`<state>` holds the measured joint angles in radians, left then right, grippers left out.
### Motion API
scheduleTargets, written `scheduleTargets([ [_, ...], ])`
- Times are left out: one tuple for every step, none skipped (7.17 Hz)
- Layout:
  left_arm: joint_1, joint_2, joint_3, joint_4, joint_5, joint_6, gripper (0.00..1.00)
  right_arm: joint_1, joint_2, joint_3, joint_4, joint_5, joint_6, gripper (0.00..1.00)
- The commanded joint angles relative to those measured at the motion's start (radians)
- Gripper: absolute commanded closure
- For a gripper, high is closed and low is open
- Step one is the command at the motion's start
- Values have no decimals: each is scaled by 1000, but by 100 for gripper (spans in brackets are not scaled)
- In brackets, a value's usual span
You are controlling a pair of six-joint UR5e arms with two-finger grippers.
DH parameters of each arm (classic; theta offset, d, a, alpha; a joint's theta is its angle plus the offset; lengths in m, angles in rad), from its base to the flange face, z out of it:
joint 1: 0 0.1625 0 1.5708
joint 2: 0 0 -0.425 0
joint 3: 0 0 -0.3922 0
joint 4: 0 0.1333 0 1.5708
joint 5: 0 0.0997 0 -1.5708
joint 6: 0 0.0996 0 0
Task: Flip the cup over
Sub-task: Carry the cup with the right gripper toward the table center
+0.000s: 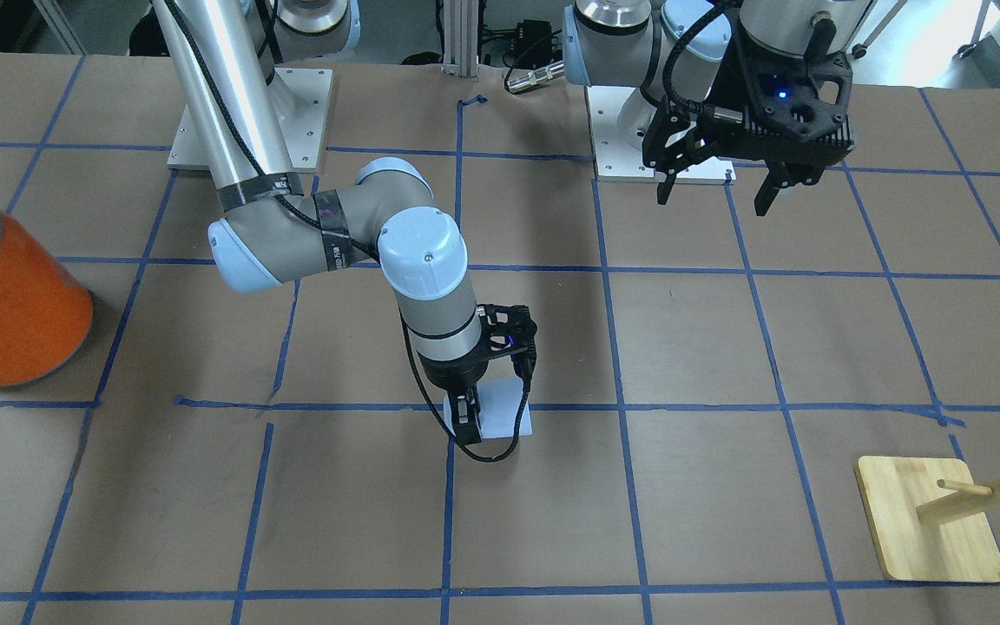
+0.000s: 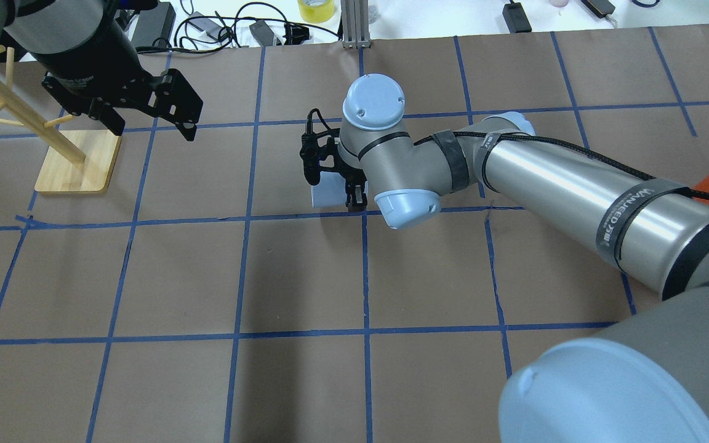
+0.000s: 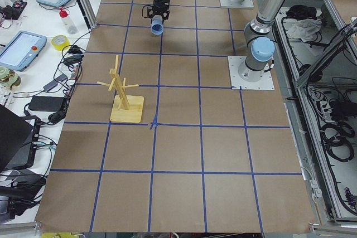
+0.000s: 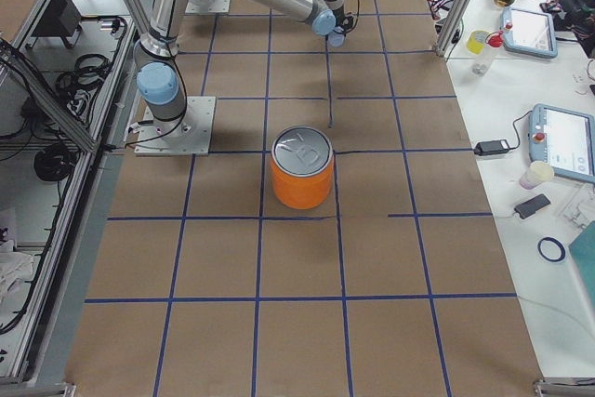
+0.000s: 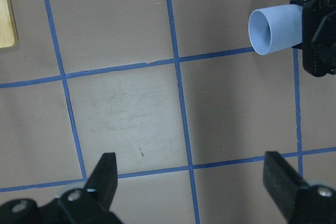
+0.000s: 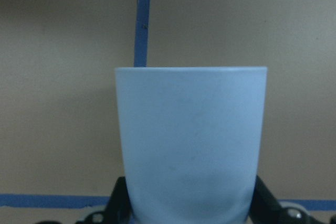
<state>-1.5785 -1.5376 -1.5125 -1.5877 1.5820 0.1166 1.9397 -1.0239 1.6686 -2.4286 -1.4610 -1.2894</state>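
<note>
We judge the small pale blue, tapered plastic cup (image 5: 275,29) light, stiff and slick, best pinched across its walls near the base. Our right gripper (image 1: 491,404) clamps it sideways near the middle of the brown table (image 1: 726,521), mouth toward the left edge; the left gripper (image 1: 715,187) hangs spread, empty.

The cup (image 5: 273,29) points sideways beyond the left gripper (image 5: 189,158), fingers (image 5: 107,174) spread

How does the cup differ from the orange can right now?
The cup is small and pale blue; the orange can is far larger, with a silver top. The cup is on its side in the right gripper; the orange can stands upright on the table, untouched. Both are round.
</note>
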Motion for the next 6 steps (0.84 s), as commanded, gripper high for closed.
scheduleTargets([
  [0, 1, 0, -1, -4, 0, 0, 1, 10, 2, -1, 30, -4, 50],
  [-3, 1, 0, -1, -5, -2, 0, 1, 11, 2, 0, 30, -1, 42],
  [-2, 1, 0, -1, -5, -2, 0, 1, 10, 2, 0, 30, -1, 36],
  [0, 1, 0, -3, -7, -2, 0, 1, 11, 2, 0, 28, -2, 23],
  [0, 2, -3, -12, -11, -20, 0, -2, 8, 5, 2, 16, -1, 0],
  [0, 2, -6, -14, -39, -20, 0, -2, -1, 3, 3, 14, -1, 0],
])
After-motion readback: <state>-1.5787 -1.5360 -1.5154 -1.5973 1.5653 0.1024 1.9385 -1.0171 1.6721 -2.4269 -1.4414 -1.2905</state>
